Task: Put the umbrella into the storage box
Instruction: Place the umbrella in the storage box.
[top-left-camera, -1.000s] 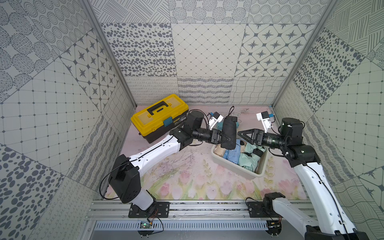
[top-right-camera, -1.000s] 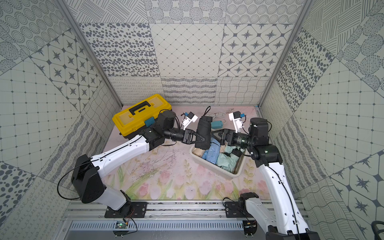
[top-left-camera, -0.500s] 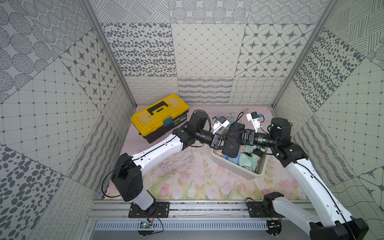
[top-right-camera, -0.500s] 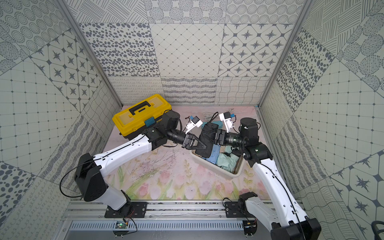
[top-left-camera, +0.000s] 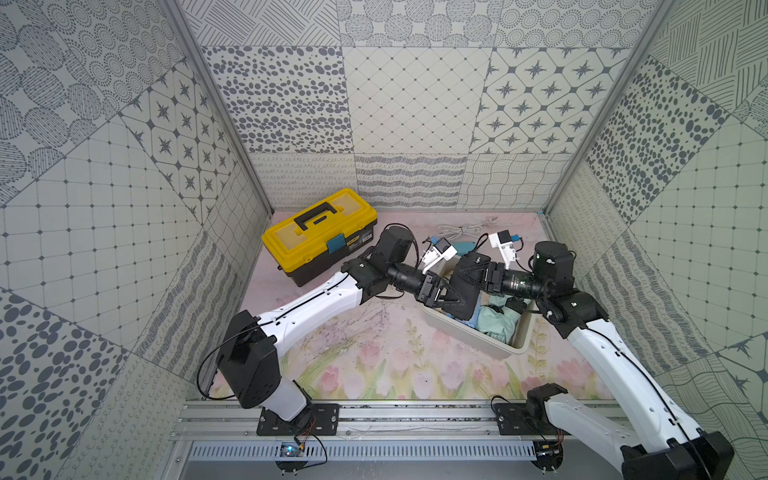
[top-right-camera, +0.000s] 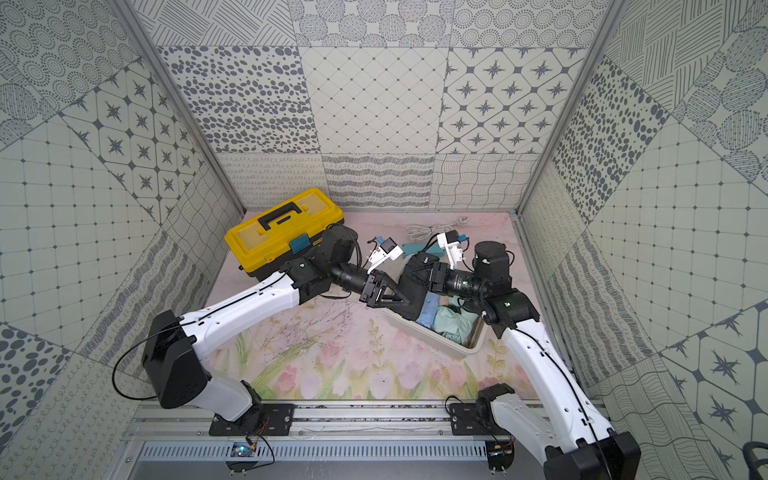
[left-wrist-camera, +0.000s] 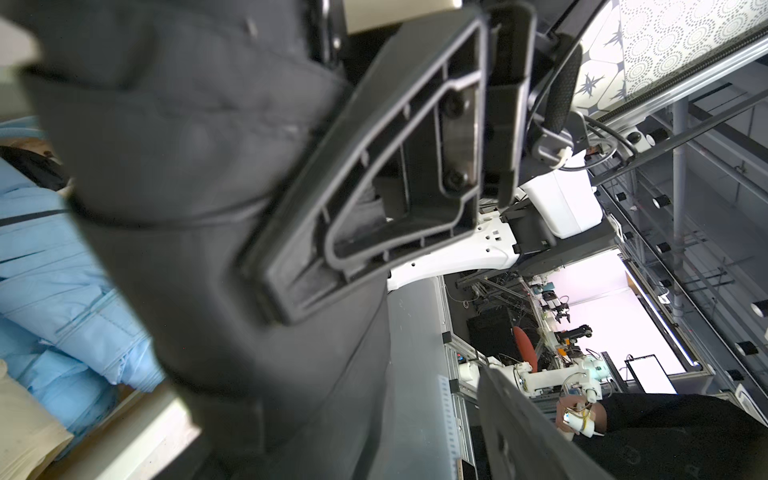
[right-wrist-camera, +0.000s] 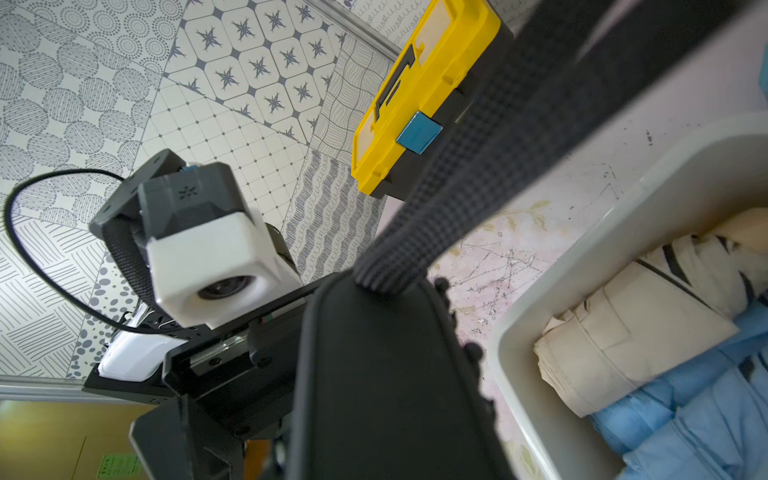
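Two arms meet over the near-left end of the white storage box (top-left-camera: 469, 337). Between them is the umbrella (top-left-camera: 467, 305): folded, in a black fabric sleeve, tilted, its lower end dipping at the box's rim. Can't tell if it rests on the cream and blue bundles (right-wrist-camera: 623, 332) already inside.

Right gripper (top-left-camera: 467, 274): pinching the umbrella's upper part. Its ribbed pad (right-wrist-camera: 478, 158) lies on the sleeve. In the left wrist view one of its fingers (left-wrist-camera: 374, 187) sits flat against the fabric.

Left gripper (top-left-camera: 449, 296): spread. One finger (left-wrist-camera: 523, 432) stands clear of the sleeve, the room beyond showing in the gap.

Handling, my guess: light, with a stiff core under loose, slick cloth. The sleeve may slide or bunch under the pads, so take it across the thick middle of the roll, not the loose end. Not fragile; a short drop onto soft bundles should do no harm. The long shape wants laying across the box, not along it.

Yellow toolbox (top-left-camera: 318, 232) sits well apart, toward the far left corner.
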